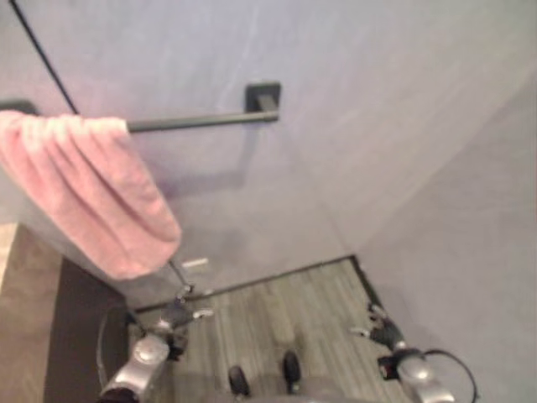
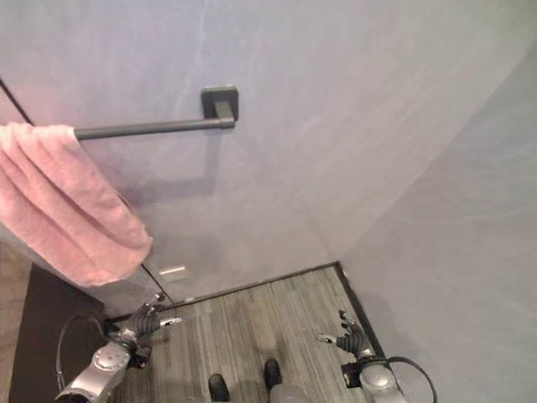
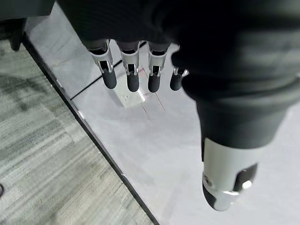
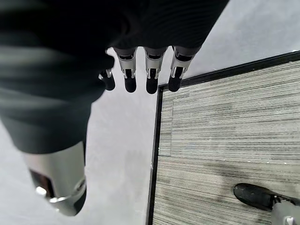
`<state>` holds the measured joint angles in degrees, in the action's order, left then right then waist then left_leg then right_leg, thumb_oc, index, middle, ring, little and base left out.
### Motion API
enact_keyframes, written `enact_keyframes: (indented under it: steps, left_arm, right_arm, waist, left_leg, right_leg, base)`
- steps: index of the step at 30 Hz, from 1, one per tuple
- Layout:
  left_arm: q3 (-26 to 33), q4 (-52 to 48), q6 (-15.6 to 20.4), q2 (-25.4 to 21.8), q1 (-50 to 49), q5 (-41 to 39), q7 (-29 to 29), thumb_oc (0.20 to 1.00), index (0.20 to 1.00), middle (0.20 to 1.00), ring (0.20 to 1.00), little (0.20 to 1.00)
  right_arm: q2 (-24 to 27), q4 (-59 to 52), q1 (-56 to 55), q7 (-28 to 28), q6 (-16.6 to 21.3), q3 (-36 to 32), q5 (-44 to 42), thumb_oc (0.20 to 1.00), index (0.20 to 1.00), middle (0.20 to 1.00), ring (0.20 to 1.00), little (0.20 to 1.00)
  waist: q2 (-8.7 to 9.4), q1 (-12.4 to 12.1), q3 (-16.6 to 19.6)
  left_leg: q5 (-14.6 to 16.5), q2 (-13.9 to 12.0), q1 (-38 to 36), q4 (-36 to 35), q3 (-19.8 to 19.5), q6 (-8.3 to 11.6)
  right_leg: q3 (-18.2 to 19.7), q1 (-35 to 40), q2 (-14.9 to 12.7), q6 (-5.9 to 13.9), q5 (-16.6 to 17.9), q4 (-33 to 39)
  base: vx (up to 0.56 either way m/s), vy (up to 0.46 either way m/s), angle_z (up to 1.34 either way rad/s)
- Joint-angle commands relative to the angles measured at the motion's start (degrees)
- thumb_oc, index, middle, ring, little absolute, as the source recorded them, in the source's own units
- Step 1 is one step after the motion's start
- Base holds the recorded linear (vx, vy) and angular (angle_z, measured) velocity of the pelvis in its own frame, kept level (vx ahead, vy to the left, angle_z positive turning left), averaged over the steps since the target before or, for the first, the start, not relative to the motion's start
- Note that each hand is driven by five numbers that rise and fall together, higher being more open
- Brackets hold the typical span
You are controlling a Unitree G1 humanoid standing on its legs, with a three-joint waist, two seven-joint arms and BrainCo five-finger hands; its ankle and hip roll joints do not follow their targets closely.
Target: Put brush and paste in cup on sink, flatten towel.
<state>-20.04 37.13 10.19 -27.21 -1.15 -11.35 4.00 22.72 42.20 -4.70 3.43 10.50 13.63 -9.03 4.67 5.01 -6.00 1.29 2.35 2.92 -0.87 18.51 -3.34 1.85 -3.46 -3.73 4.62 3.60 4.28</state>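
Both robot hands hang low and empty — the left robot hand (image 1: 180,315) with fingers (image 3: 133,79) straight and relaxed over the wall's foot, the right robot hand (image 1: 382,332) just the same, fingers (image 4: 151,79) loose above the wood-look floor (image 1: 277,315). Up and away to the left, the pink towel (image 1: 92,197) drapes bunched over the dark rail (image 1: 201,120) on the grey wall (image 1: 361,126), well apart from either hand. Brush, paste, cup — none to point at. Risk, as I judge it: a one-sided tug could drag the towel off the rail. No readable writing anywhere.
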Motion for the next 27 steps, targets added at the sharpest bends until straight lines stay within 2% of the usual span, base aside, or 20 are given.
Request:
enact_keyframes:
  steps: [1,6,13,16,17,18,19,20,21,22,23,25,27]
  left_arm:
    - [1.3,-3.7,1.6,0.1,2.6,0.2,-1.2,1.0,1.0,1.0,1.0,1.0]
    - [0.9,-9.7,1.9,-1.6,1.4,0.2,-2.7,1.0,1.0,1.0,1.0,1.0]
    - [2.2,-15.6,1.8,-4.2,-1.7,-0.6,-4.6,1.0,1.0,1.0,1.0,1.0]
    - [3.1,-20.3,2.3,-6.0,-2.6,-1.8,-5.7,1.0,1.0,1.0,1.0,1.0]
    - [3.5,-21.9,2.4,-6.5,-2.8,-2.2,-6.0,1.0,1.0,1.0,1.0,1.0]
    - [3.8,-22.6,2.5,-6.8,-2.8,-2.7,-6.1,1.0,1.0,1.0,1.0,1.0]
    - [3.9,-22.6,2.5,-6.8,-2.8,-2.8,-6.1,1.0,1.0,1.0,1.0,1.0]
    - [4.4,-24.3,2.7,-7.3,-2.5,-3.6,-6.1,1.0,1.0,1.0,1.0,1.0]
    - [4.1,-24.6,2.7,-7.4,-1.8,-4.1,-6.1,1.0,1.0,1.0,1.0,1.0]
    - [3.9,-24.7,2.9,-7.7,-1.1,-4.4,-6.2,1.0,1.0,1.0,1.0,1.0]
    - [3.8,-25.1,3.1,-8.2,-0.2,-4.8,-6.3,1.0,1.0,1.0,1.0,1.0]
    - [4.0,-26.0,3.3,-9.2,0.7,-4.8,-6.0,1.0,1.0,1.0,1.0,1.0]
    - [4.4,-26.7,3.3,-9.2,0.5,-5.5,-6.4,1.0,1.0,1.0,1.0,1.0]
  right_arm:
    - [4.1,-2.4,2.2,1.1,2.3,-2.7,-1.9,1.0,1.0,1.0,1.0,1.0]
    - [5.3,-2.0,1.3,1.3,2.8,-4.6,-3.6,1.0,1.0,1.0,1.0,1.0]
    - [6.3,-2.8,-0.1,0.2,3.3,-5.8,-4.6,1.0,1.0,1.0,1.0,1.0]
    - [7.1,-3.2,0.0,-0.5,3.5,-5.5,-4.6,1.0,1.0,1.0,1.0,1.0]
    - [7.3,-2.8,0.5,-0.5,3.5,-5.1,-4.3,1.0,1.0,1.0,1.0,1.0]
    - [7.3,-2.2,1.1,-0.4,3.5,-4.8,-4.1,1.0,1.0,1.0,1.0,1.0]
    - [7.3,-2.2,1.1,-0.4,3.5,-4.7,-4.1,1.0,1.0,1.0,1.0,1.0]
    - [7.2,-1.1,1.6,-0.3,3.3,-4.4,-3.8,1.0,1.0,1.0,1.0,1.0]
    - [7.1,-0.9,1.3,-0.1,3.4,-4.7,-3.8,1.0,1.0,1.0,1.0,1.0]
    - [7.2,-0.8,1.0,0.3,3.4,-5.2,-3.9,1.0,1.0,1.0,1.0,1.0]
    - [7.2,-1.0,0.9,0.5,3.4,-5.5,-4.2,1.0,1.0,1.0,1.0,1.0]
    - [7.2,-1.6,1.2,0.8,3.3,-5.7,-4.6,1.0,1.0,1.0,1.0,1.0]
    - [7.0,-1.6,1.2,0.6,3.3,-5.8,-4.7,1.0,1.0,1.0,1.0,1.0]
  waist:
    - [-1.17,0.4,-1.6]
    - [-1.96,0.6,-1.7]
    - [-2.26,0.1,-2.2]
    - [-1.99,-0.9,-3.4]
    - [-1.86,-1.5,-4.1]
    - [-2.0,-1.6,-4.4]
    - [-2.04,-1.4,-4.3]
    - [-1.97,-1.3,-4.1]
    - [-1.58,-0.4,-3.7]
    - [-1.48,-0.2,-3.5]
    - [-1.54,-0.1,-3.3]
    - [-2.31,0.2,-3.2]
    - [-2.77,0.2,-2.8]
  left_leg:
    - [4.2,-5.1,-0.7,8.5,-3.1,2.64]
    - [1.4,-5.8,-1.3,6.8,-6.3,4.63]
    - [0.9,-6.2,-0.9,9.5,-9.2,5.34]
    - [0.4,-5.7,2.7,18.0,-13.8,6.07]
    - [0.0,-4.8,4.7,21.8,-16.3,6.03]
    - [-0.2,-4.2,6.0,23.7,-18.4,6.11]
    - [-0.1,-4.2,6.2,23.9,-18.6,6.13]
    - [0.5,-4.8,5.5,19.9,-18.9,5.53]
    - [-0.9,-6.8,3.7,13.4,-16.0,5.52]
    - [-1.8,-8.0,3.9,10.0,-15.0,5.55]
    - [-2.5,-8.1,3.6,6.2,-16.0,5.64]
    - [-4.0,-7.6,2.9,3.1,-18.3,6.22]
    - [-2.7,-7.5,2.4,3.5,-18.1,6.03]
  right_leg:
    - [0.0,2.0,3.4,-0.5,-6.0,-2.9]
    - [-2.5,3.3,4.5,-2.67,-8.5,-3.6]
    - [-4.2,4.9,5.2,-4.29,-10.1,-4.2]
    - [-4.3,6.3,6.0,-5.65,-10.8,-4.4]
    - [-4.1,6.3,6.1,-5.93,-10.8,-4.6]
    - [-4.3,6.2,6.4,-6.09,-10.7,-4.8]
    - [-4.4,6.1,6.4,-6.1,-10.7,-4.8]
    - [-5.2,5.9,6.1,-5.91,-11.1,-5.1]
    - [-6.6,5.6,5.4,-5.8,-11.5,-5.4]
    - [-7.5,5.2,4.9,-5.72,-11.6,-5.7]
    - [-8.0,4.8,4.4,-5.6,-11.6,-5.8]
    - [-7.7,4.7,3.8,-4.89,-11.6,-5.9]
    - [-7.1,4.9,3.5,-4.55,-11.8,-6.0]
  base:
    - [0.06,-0.28,0.33]
    - [0.06,-0.302,0.32]
    - [0.02,-0.171,0.32]
    - [-0.04,-0.141,0.16]
    - [-0.08,-0.055,0.12]
    - [-0.06,-0.026,0.1]
    - [-0.01,-0.004,0.13]
    - [0.02,-0.011,0.04]
    - [0.01,0.01,0.04]
    - [0.0,0.05,0.16]
    - [0.01,0.134,0.38]
    - [0.1,0.256,0.72]
    - [0.17,0.309,0.16]
